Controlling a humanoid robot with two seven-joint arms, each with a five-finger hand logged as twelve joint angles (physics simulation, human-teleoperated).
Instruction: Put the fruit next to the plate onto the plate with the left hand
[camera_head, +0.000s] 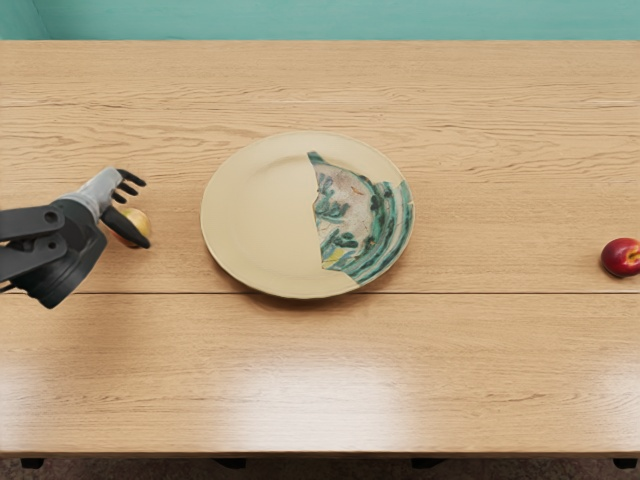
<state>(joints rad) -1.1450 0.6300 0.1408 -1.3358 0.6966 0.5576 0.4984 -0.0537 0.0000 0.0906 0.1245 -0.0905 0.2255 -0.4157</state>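
Note:
A cream plate (260, 215) with a green patterned patch on its right half lies in the middle of the wooden table. Left of the plate sits a small yellow-orange fruit (137, 222), partly covered by my left hand (124, 208). The hand's dark fingers (128, 184) are still open above the fruit, and the thumb crosses its front. The fruit looks to be resting on the table. My left arm enters from the left edge. The right arm is out of view.
A red fruit (621, 257) lies far off at the table's right edge. The teal wall runs behind the table's far edge, and the near edge lies along the bottom of the picture.

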